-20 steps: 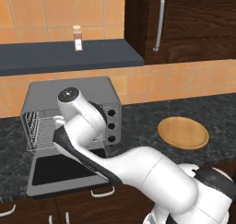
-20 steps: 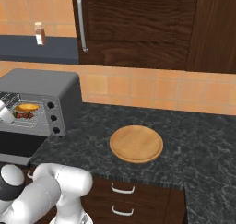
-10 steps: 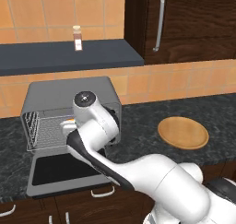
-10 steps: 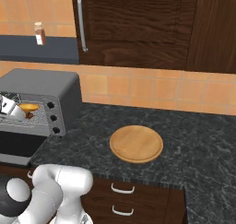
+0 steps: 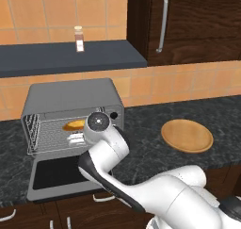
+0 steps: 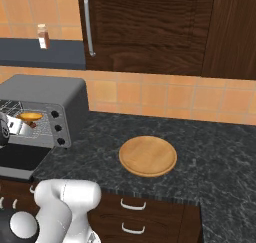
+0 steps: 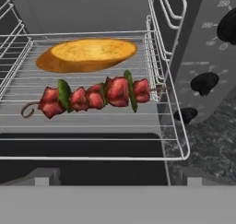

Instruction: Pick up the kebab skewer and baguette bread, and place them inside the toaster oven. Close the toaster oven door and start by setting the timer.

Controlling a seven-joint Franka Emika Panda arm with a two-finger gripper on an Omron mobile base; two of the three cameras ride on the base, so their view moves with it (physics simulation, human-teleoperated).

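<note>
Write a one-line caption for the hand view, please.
Kebab skewer and baguette bread lie side by side on the wire rack inside the open toaster oven.

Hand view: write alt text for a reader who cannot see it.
A kebab skewer lies on the wire rack of the toaster oven, with the baguette bread behind it. The toaster oven door hangs open below; black knobs line the right panel.

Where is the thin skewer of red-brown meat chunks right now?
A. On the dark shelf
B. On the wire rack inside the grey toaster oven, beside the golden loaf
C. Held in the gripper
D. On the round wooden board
B: the hand view shows the thin skewer of red-brown meat chunks lying on the wire rack beside the golden loaf, ungripped.
</note>
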